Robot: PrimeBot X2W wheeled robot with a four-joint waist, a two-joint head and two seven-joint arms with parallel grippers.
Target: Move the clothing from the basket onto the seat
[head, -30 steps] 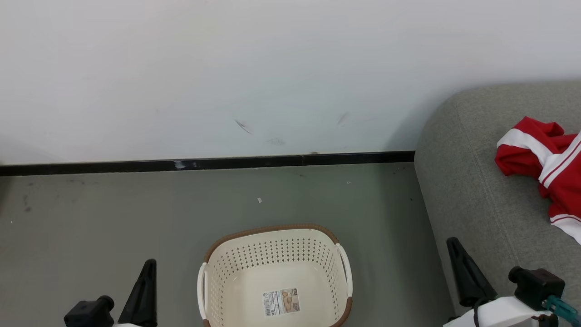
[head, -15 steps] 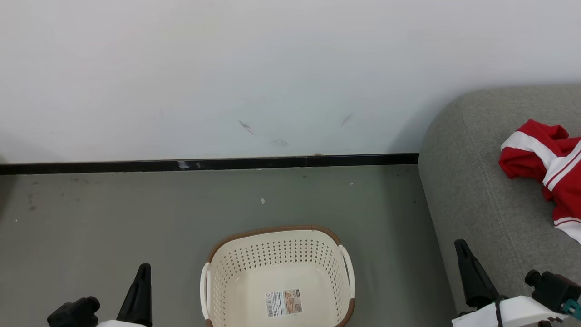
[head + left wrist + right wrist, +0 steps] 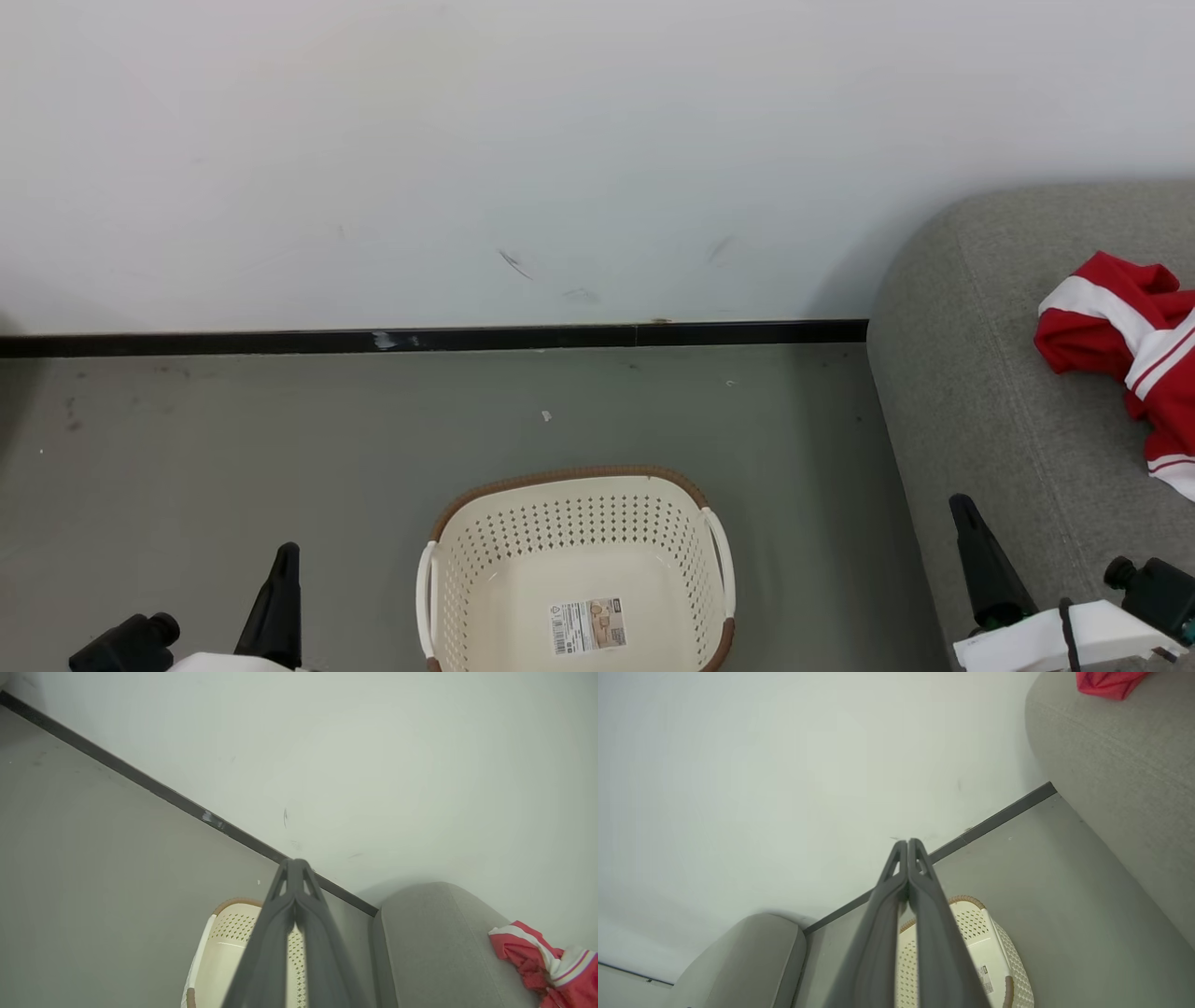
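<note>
The left pincer (image 3: pixel 285 560) and right pincer (image 3: pixel 966 513) are squeezed tight and hold nothing. The basket (image 3: pixel 560 476) sits between them with just a label (image 3: pixel 588 627) inside. The clothing (image 3: pixel 1120 327) lies on the seat (image 3: pixel 980 420), past the right pincer's tip. The job looks done, so rest both pincers away from the basket.

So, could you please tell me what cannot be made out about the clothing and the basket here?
- Clothing: cut off by the head view's right edge; its full extent is unknown.
- Basket: near end cut off by the head view's bottom edge.
- Label: print too small to read in the head view.
</note>
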